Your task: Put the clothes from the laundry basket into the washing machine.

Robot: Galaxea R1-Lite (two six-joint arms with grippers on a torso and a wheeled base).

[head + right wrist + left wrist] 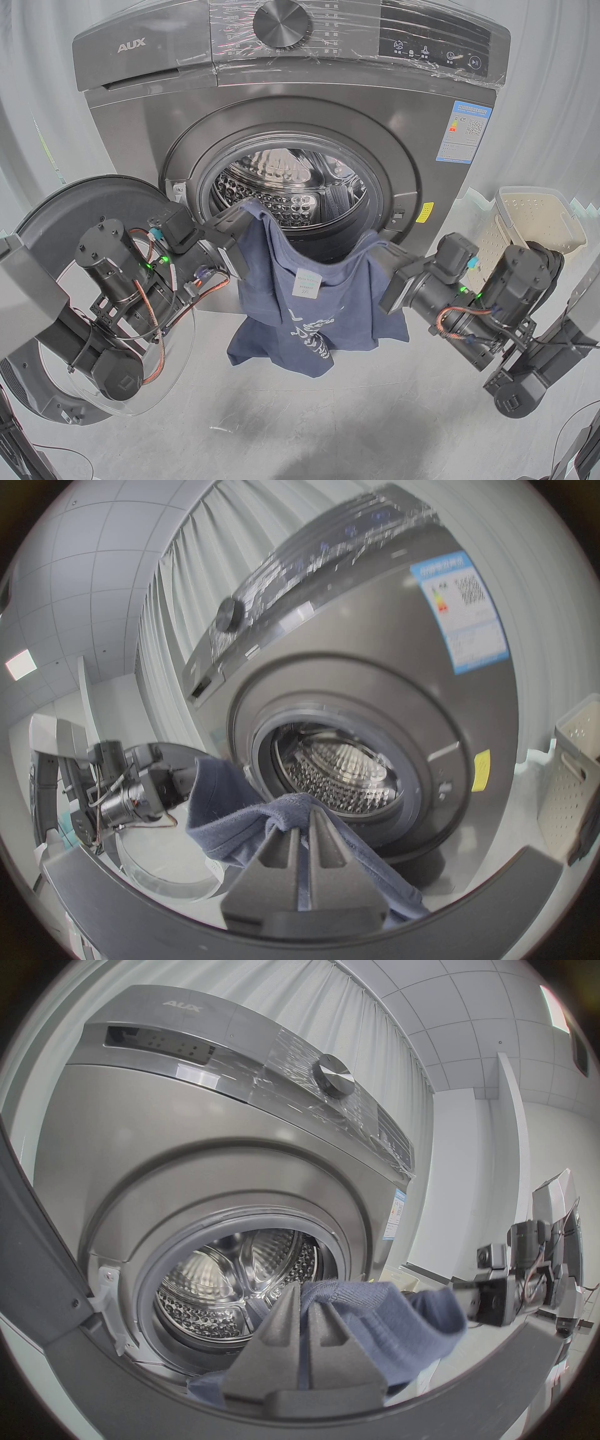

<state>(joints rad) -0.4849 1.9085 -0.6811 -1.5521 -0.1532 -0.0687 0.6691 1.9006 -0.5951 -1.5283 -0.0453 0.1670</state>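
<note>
You have bright, even light from a ceiling panel point(552, 1009). Glare glints off the drum point(284, 178) and the plastic wrap point(350, 53) on top; both wrist views bow and darken at their edges.

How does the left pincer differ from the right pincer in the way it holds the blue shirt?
The left pincer grips the shirt toward the open door; the right pincer grips it toward the basket. The left pincer shows higher in the head view than the right pincer. Both are shut on the shirt's upper edge.
</note>
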